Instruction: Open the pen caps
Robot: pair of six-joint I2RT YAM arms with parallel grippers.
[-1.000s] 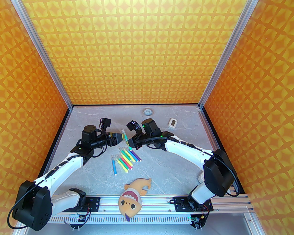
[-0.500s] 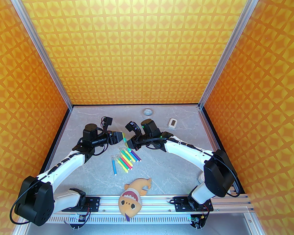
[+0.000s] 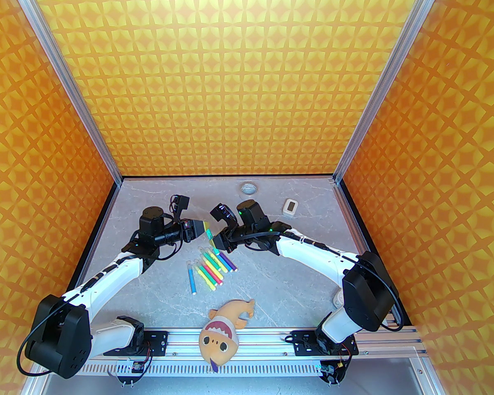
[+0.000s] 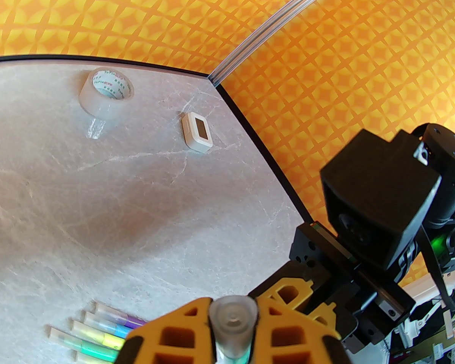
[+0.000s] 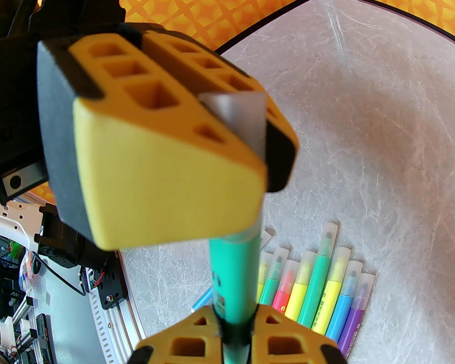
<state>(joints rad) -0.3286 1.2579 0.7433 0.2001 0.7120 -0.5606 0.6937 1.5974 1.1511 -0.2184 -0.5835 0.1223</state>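
A green marker (image 5: 233,271) spans the gap between my two grippers above the table. My left gripper (image 3: 203,232) is shut on its translucent whitish cap (image 4: 233,319), whose end pokes out between the yellow fingers (image 5: 167,165). My right gripper (image 5: 235,328) is shut on the green barrel. The cap (image 5: 239,120) sits on the barrel's end. Several more capped markers (image 3: 212,268) lie in a row on the table below the grippers, with their pale caps (image 5: 328,237) pointing toward the back.
A roll of clear tape (image 4: 106,93) lies near the back wall, with a small white device (image 4: 197,132) to its right. A plush shark toy (image 3: 224,329) rests at the front rail. Orange patterned walls enclose the grey table (image 3: 296,270).
The left gripper has shifted slightly right and toward the back. The marker still slants between the two grippers. The right gripper shifted a little left.
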